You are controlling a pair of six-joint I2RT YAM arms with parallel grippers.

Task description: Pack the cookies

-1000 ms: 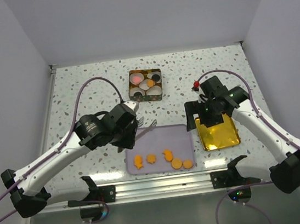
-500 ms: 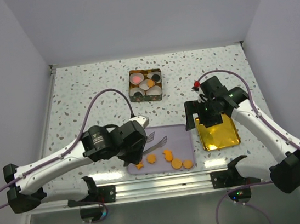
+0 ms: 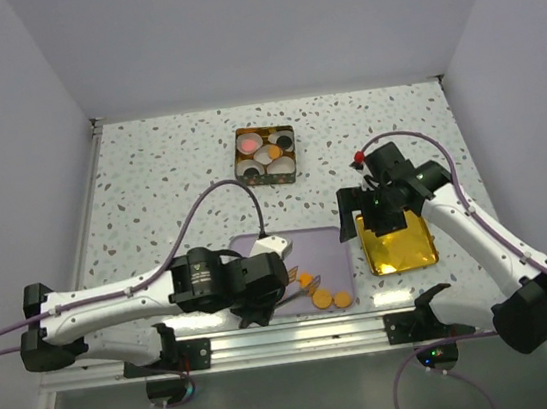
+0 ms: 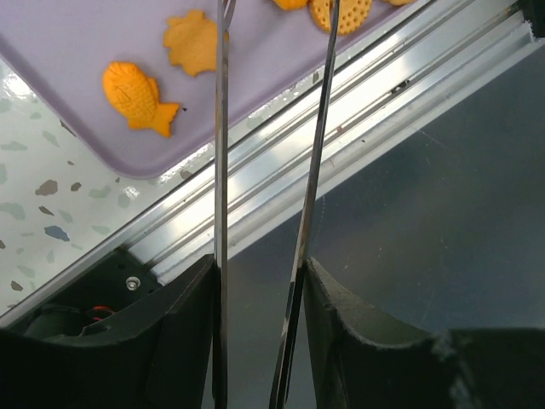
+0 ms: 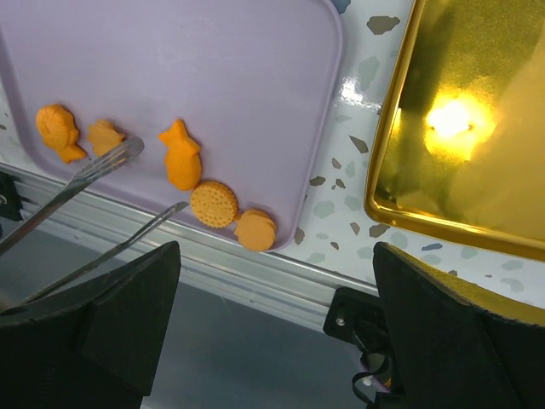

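Left wrist view: left claw [image 4: 258,269] grips tongs [image 5: 109,158], cookies [image 4: 136,89] seemingly just beside parted tips.

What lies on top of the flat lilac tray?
Five orange-tan cookies lie along the tray's near edge: two fish, one star-like, two rounds. Thin metal tongs reach in beside them. From above, the left arm hides two.

cookies [image 5: 214,203] lie on the mat [image 5: 213,77], tongs [image 5: 115,156] above them; lid [image 5: 460,170] right of mat; tin [image 3: 263,129] behind
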